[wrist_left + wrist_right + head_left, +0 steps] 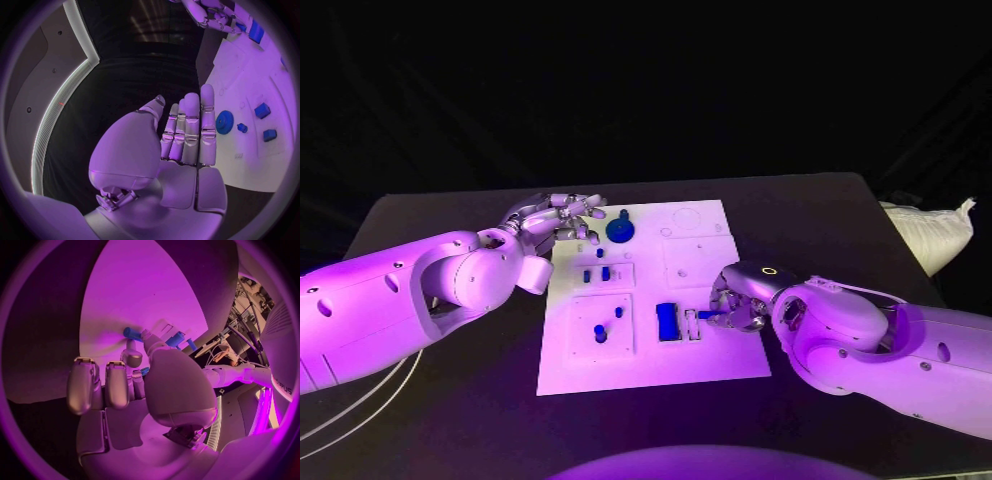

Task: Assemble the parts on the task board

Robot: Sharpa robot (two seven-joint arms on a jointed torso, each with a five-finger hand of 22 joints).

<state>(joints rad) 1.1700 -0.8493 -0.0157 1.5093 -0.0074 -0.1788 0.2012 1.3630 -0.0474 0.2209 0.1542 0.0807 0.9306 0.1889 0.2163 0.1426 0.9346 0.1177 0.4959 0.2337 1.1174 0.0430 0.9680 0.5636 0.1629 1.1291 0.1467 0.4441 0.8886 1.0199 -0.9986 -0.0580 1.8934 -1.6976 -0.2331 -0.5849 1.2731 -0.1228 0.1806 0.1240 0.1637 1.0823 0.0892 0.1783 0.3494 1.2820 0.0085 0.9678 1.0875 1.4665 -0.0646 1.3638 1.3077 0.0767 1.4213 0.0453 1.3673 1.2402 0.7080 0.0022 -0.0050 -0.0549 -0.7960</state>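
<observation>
The white task board (711, 365) lies mid-table. On it are a blue gear (620, 230), small blue parts (594, 274) (600, 332) and a blue block (668, 320). My left hand (560, 215) hovers at the board's far left corner, holding nothing. In the left wrist view its fingers (187, 132) are straight, beside the gear (224, 122). My right hand (740, 305) is at the board's right edge and pinches a small blue part (708, 315) at its fingertips. The right wrist view shows this part (131, 333) between thumb and finger well above the board (144, 290).
The black table (444, 215) runs around the board on all sides. A white bag (935, 232) lies off the table's far right edge. In the left wrist view, three more small blue parts (262, 110) (270, 135) sit on the board past the gear.
</observation>
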